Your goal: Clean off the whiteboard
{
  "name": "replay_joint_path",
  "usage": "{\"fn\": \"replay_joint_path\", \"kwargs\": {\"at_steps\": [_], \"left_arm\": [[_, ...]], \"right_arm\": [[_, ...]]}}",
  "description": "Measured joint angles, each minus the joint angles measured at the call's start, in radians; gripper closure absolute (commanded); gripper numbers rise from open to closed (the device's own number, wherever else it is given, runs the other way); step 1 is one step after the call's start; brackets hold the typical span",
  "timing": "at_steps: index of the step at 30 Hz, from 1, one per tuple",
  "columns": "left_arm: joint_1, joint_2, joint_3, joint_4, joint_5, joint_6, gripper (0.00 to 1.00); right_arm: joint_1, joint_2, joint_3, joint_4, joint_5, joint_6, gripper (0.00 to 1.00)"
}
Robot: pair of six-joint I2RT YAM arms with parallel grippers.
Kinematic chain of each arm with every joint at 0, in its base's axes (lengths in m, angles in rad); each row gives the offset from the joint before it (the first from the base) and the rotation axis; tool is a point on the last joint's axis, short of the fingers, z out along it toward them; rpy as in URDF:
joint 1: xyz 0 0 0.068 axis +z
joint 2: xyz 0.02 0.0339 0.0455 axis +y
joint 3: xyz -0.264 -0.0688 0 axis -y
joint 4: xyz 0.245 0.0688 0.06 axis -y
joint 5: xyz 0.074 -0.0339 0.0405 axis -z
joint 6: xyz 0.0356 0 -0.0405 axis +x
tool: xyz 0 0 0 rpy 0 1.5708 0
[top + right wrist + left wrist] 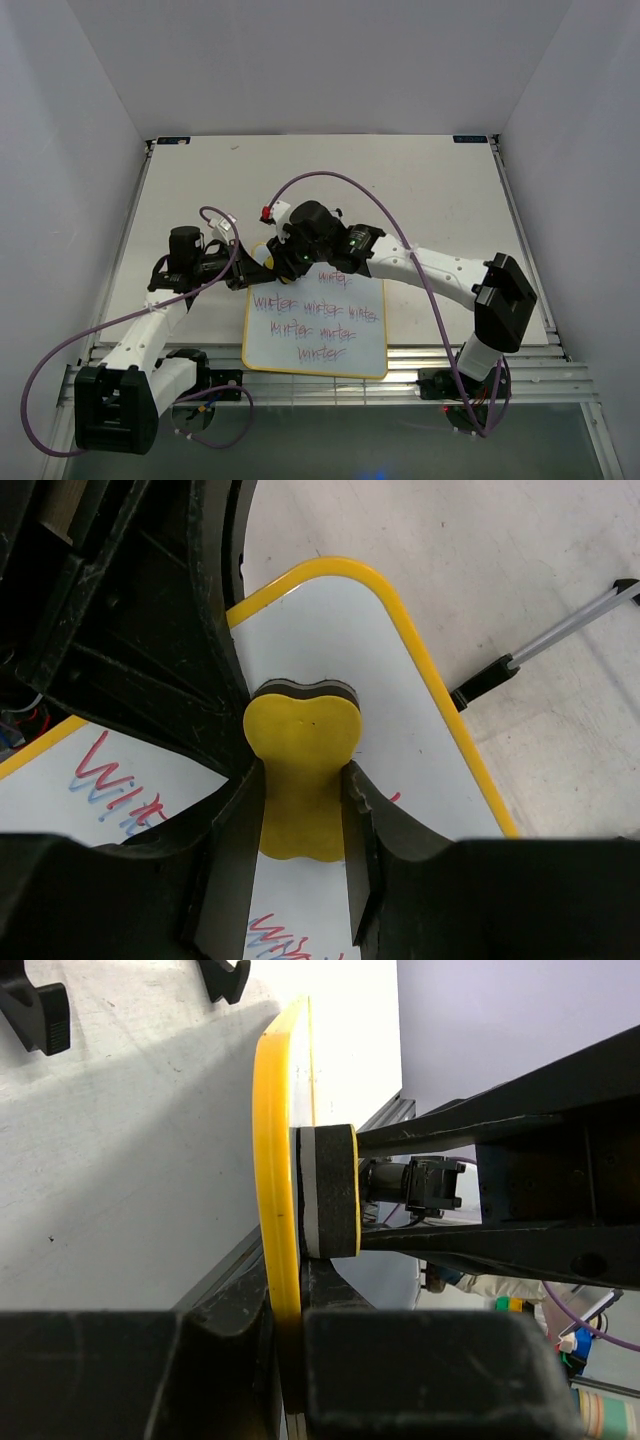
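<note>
Whiteboard (366, 346) judged light, stiff, slide-prone; left gripper (290, 1326) pinched its frame at 10 o'clock, right gripper (303, 820) clamped the eraser (303, 738) near 12 o'clock.

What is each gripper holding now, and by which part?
The left gripper is shut on the whiteboard, on its yellow frame near the far left corner. The right gripper pinches the eraser by its narrow waist, pressed to the board.

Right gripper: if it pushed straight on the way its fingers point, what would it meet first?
The whiteboard. The right gripper holds the eraser, whose felt side looks pressed against the board's white face near a corner, so nothing else seems to lie between.
</note>
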Motion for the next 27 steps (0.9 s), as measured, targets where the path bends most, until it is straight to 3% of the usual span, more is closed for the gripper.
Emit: {"fn": "replay_joint_path", "kwargs": {"at_steps": [5, 8, 14, 19, 27], "left_arm": [[0.002, 0.003, -0.009, 0.000, -0.006, -0.012, 0.85], [0.002, 0.003, -0.013, 0.000, -0.009, -0.016, 0.81], [0.001, 0.007, -0.025, -0.007, -0.022, -0.032, 0.89], [0.000, 0.009, -0.031, -0.006, -0.021, -0.043, 0.80], [-0.001, 0.013, -0.031, -0.001, -0.031, -0.044, 0.81]], "right_arm": [[0.007, 0.019, 0.014, -0.005, 0.016, -0.014, 0.73], [0.011, 0.019, 0.003, 0.005, 0.026, -0.014, 0.73], [0.011, -0.001, -0.072, 0.088, 0.029, -0.008, 0.73], [-0.013, -0.036, -0.150, 0.134, 0.014, 0.013, 0.73], [-0.142, -0.094, -0.288, 0.114, -0.004, 0.053, 0.73]]}}
